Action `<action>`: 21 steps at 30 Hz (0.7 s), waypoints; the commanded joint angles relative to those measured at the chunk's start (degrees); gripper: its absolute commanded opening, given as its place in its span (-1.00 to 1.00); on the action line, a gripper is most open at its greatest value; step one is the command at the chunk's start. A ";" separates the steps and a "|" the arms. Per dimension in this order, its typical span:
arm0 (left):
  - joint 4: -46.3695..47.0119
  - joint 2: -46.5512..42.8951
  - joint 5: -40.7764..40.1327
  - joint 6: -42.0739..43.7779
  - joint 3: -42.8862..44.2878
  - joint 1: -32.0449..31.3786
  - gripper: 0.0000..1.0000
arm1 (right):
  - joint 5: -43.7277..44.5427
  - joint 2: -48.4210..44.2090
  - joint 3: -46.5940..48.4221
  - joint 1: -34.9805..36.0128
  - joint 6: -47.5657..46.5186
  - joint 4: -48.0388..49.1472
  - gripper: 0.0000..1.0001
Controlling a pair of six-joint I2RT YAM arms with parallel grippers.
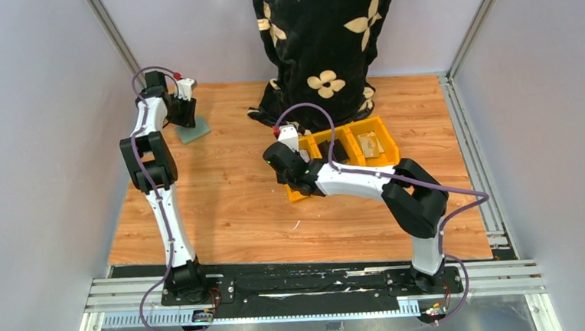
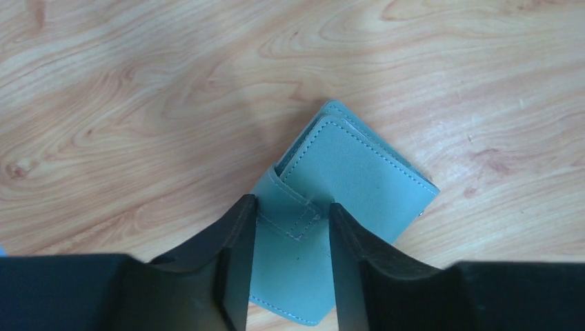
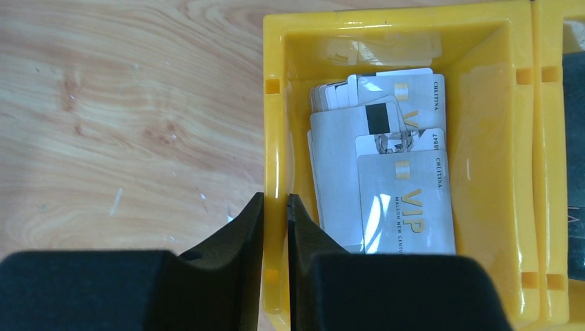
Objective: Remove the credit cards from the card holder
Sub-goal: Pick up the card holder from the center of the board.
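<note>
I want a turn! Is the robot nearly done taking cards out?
Still at it: white plastic cards piled in the yellow plastic bin, right gripper pinching its wall. In hand: left gripper over the folded teal card holder. Left: unclear, it's shut.

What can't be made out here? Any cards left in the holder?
- Left wrist: the card holder is folded shut and its flap hides the slots, so cards inside can't be seen. The left gripper covers its near part.
- Top external: the holder sits partly behind the left gripper and is too small.
- Right wrist: the cards in the yellow bin overlap, so the count is unclear. The frame's right edge cuts off the neighbouring bin.
</note>
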 commanded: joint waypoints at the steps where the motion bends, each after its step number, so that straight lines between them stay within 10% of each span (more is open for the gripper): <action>1: -9.08 -0.37 2.52 6.48 -5.07 0.75 -0.26 | -1.27 4.58 6.61 1.96 2.32 1.99 -0.99; 14: -12.10 -20.89 6.81 16.16 -36.24 1.06 -1.00 | 2.26 13.78 21.58 2.66 -0.12 5.82 -0.56; 21: -15.90 -35.00 13.03 18.50 -48.56 0.98 -1.00 | -3.19 10.91 20.30 1.93 -1.17 9.99 0.19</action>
